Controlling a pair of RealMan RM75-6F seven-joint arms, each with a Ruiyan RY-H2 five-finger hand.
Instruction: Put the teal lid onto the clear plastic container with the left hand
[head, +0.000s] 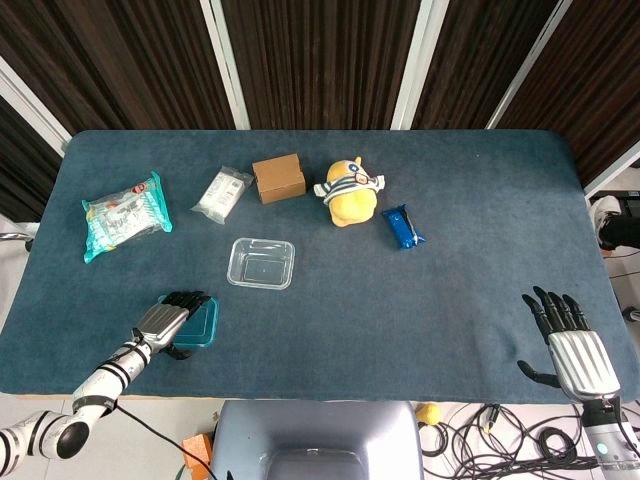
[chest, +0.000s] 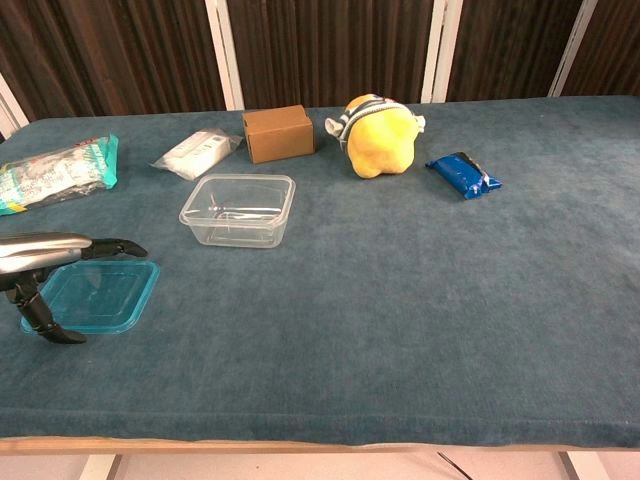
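The teal lid (head: 203, 325) (chest: 100, 295) lies flat on the blue cloth near the front left edge. My left hand (head: 170, 318) (chest: 50, 255) is over the lid's left part, its fingers stretched out above the lid and its thumb down at the lid's front corner; the lid does not look lifted. The clear plastic container (head: 261, 262) (chest: 238, 208) stands empty and upright, farther back and to the right of the lid. My right hand (head: 570, 340) is held above the front right of the table with its fingers spread and nothing in it; only the head view shows it.
Along the back sit a teal snack bag (head: 124, 214) (chest: 50, 175), a white packet (head: 222, 193) (chest: 195, 153), a brown box (head: 278, 177) (chest: 278, 132), a yellow plush toy (head: 350, 192) (chest: 380, 135) and a blue wrapper (head: 403, 226) (chest: 463, 174). The table's front edge runs just below the lid.
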